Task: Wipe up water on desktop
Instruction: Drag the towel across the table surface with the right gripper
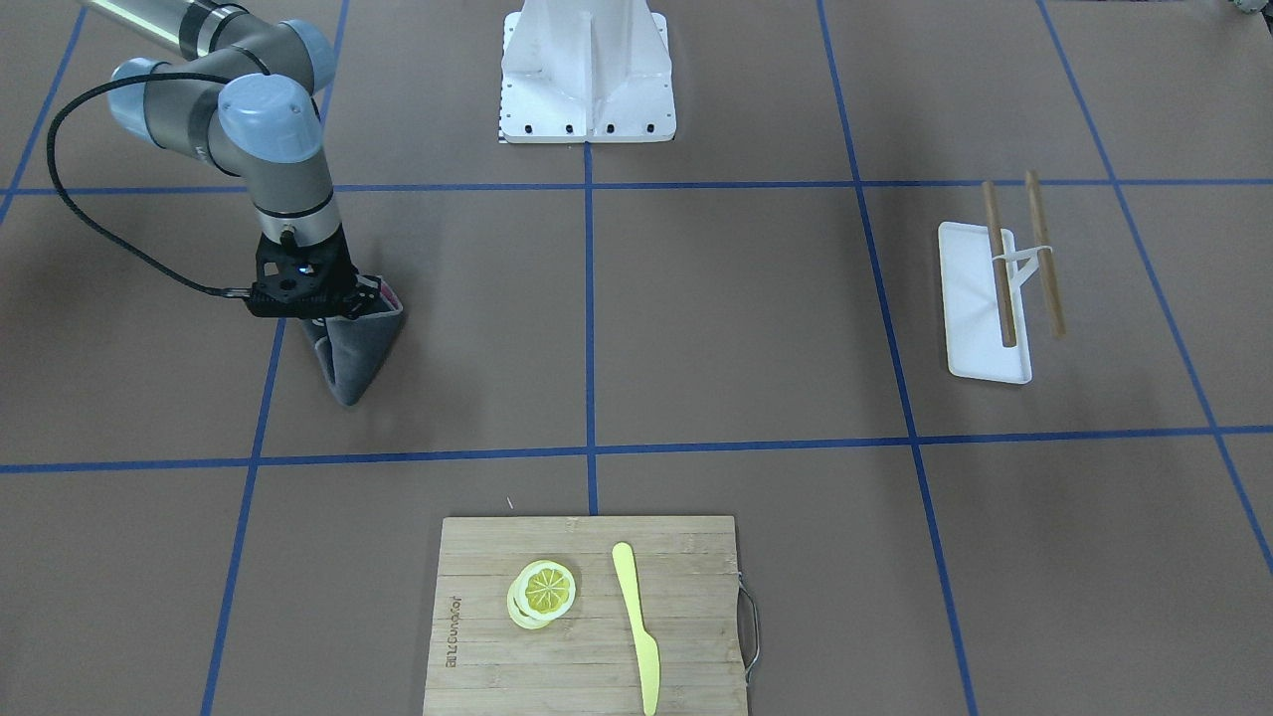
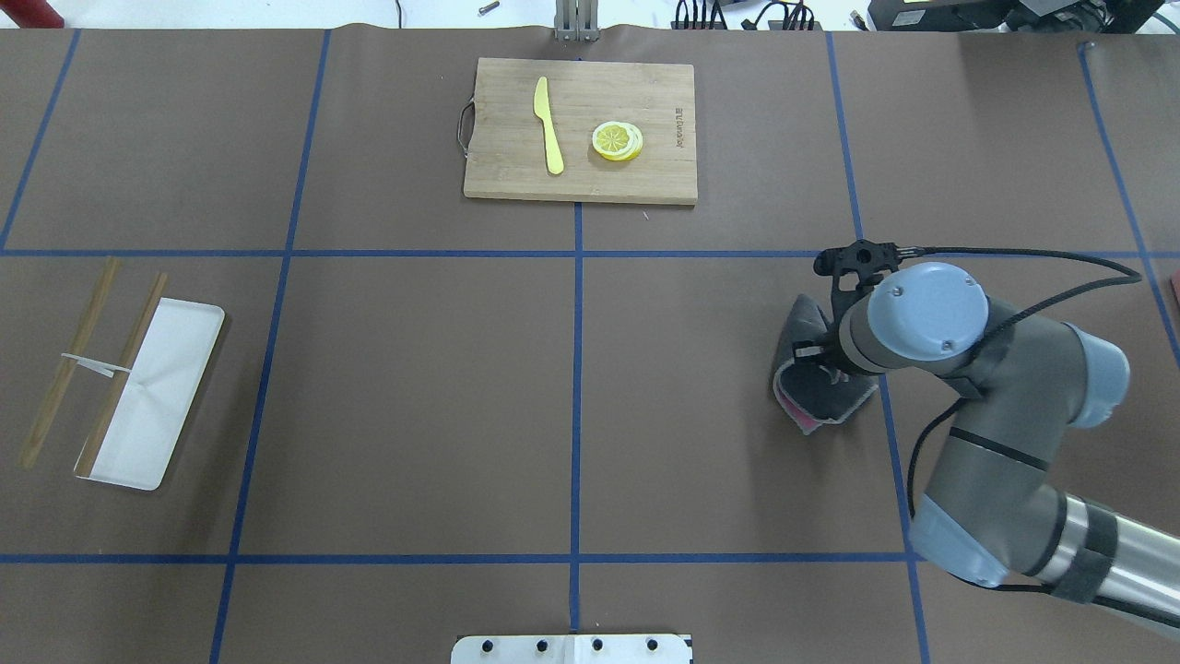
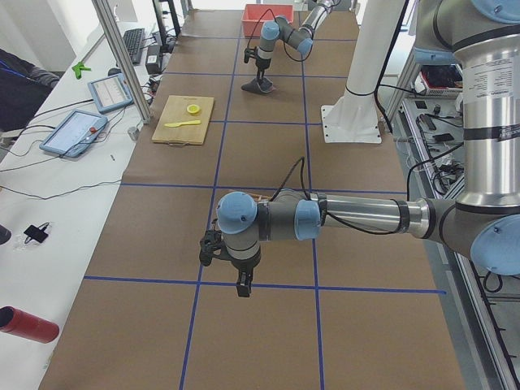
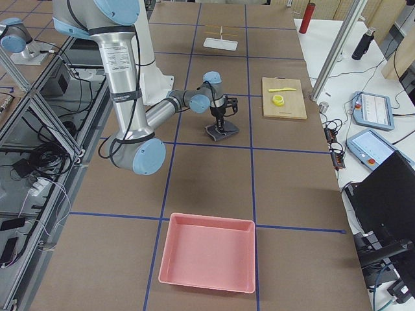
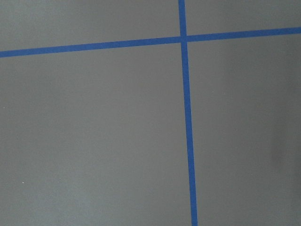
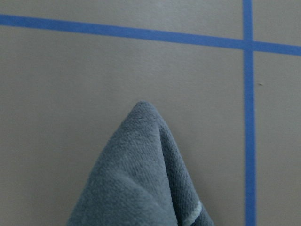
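The desktop [image 2: 415,397] is a matte brown surface with a grid of blue tape lines. I see no water on it in any view. My right gripper [image 2: 820,364] points down at the desktop's right middle and is shut on a grey cloth [image 2: 811,323] with a pink inner side. The cloth is bunched into a peak and rests on the desktop; it fills the bottom of the right wrist view [image 6: 141,179]. In the front view the right gripper [image 1: 328,316] sits over the cloth [image 1: 353,368]. My left gripper [image 3: 244,286] hangs over bare desktop; it is empty, but I cannot tell whether it is open or shut.
A bamboo cutting board [image 2: 507,166] with lemon slices [image 2: 618,141] and a yellow knife [image 2: 549,124] lies at the far centre. A white tray [image 2: 175,369] with chopsticks [image 2: 69,360] lies at the left. A pink bin [image 4: 207,251] stands beyond my right arm.
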Available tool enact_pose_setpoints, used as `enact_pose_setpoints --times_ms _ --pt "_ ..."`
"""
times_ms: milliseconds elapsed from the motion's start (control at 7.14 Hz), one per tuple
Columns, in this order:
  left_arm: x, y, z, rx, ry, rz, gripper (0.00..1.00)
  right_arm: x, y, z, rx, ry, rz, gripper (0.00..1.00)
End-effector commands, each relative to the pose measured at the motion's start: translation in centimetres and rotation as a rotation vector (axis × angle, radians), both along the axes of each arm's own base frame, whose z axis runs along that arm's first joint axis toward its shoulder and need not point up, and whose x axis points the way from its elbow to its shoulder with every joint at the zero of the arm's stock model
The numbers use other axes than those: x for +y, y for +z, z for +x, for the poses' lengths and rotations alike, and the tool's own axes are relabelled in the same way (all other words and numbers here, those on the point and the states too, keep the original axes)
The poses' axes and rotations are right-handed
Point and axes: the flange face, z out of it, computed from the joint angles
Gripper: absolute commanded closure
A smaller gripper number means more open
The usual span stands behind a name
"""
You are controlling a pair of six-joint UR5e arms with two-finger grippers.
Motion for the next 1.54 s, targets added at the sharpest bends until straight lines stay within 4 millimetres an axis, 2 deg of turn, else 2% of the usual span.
enact_pose_setpoints --times_ms 0,280,560,700,840,981,1121,1261,1401 --pt "0.0 0.0 0.0 0.0 0.001 0.002 0.01 3.5 7.6 9.5 0.142 -0.092 0.012 1.0" --pt "0.0 0.0 0.0 0.0 0.001 0.002 0.01 5.5 13.2 17.5 0.283 -0.152 0.013 1.0" --pt "0.0 0.0 0.0 0.0 0.001 0.002 0.01 7.2 17.1 21.2 0.405 -0.161 0.001 1.0" --pt "0.0 -0.1 0.0 0.0 0.001 0.004 0.01 7.5 18.4 21.9 0.445 -0.165 0.002 1.0" --pt "0.0 -0.1 0.0 0.0 0.001 0.005 0.01 7.0 17.6 21.3 0.43 -0.159 0.013 1.0" --pt "0.0 -0.1 0.0 0.0 0.001 0.005 0.01 5.2 15.0 19.0 0.373 -0.143 0.048 1.0" --pt "0.0 -0.1 0.0 0.0 0.0 0.004 0.01 3.6 11.4 16.0 0.264 -0.131 0.053 1.0" --pt "0.0 -0.1 0.0 0.0 0.001 0.004 0.01 2.2 7.0 12.4 0.129 -0.032 0.003 1.0" --pt "0.0 -0.1 0.0 0.0 0.001 0.004 0.01 2.4 3.3 8.2 0.052 -0.006 0.001 1.0"
